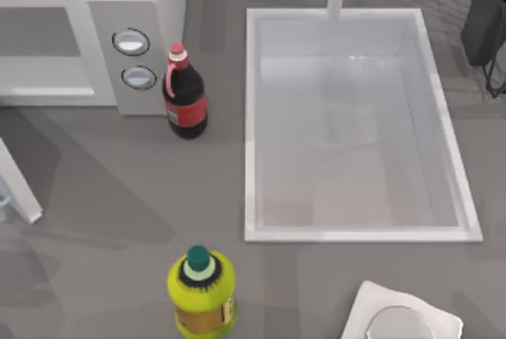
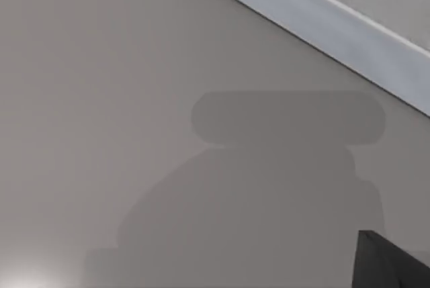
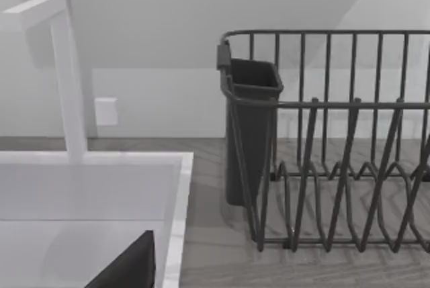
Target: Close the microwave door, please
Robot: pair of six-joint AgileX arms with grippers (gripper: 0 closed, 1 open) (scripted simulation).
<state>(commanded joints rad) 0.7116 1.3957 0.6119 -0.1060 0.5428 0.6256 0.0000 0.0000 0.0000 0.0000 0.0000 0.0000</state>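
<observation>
Standing open at far left, door juts forward from microwave, nearer left arm; grip state untellable.

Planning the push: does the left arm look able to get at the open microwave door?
Probably yes: the microwave door stands swung out at the top view's left, the cola bottle well apart.

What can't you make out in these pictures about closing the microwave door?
- White-framed microwave door: the top view's left edge cuts it off; handle hidden.
- White boxy microwave: the same edge cuts off its open cavity.
- Left gripper: the left wrist view shows grey surface and a shadow.
- Right gripper: the right wrist view shows a dark wire dish rack.
</observation>
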